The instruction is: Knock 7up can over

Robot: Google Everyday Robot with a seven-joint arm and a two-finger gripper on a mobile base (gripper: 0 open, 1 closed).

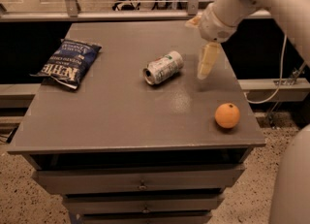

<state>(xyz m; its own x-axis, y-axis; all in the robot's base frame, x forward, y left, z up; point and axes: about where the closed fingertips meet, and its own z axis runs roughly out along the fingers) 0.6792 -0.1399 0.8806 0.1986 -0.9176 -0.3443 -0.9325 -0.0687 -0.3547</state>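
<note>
The 7up can (163,68) lies on its side near the middle of the grey table (121,116), its silver top facing front left. My gripper (197,48) hangs above the table just right of the can and does not touch it. Its fingers are spread and hold nothing. One cream finger (206,61) points down; the other finger (193,22) shows only partly behind the wrist.
A blue chip bag (70,63) lies at the table's left side. An orange (227,115) sits near the front right corner. My white arm (252,0) reaches in from the upper right. Drawers are below the tabletop.
</note>
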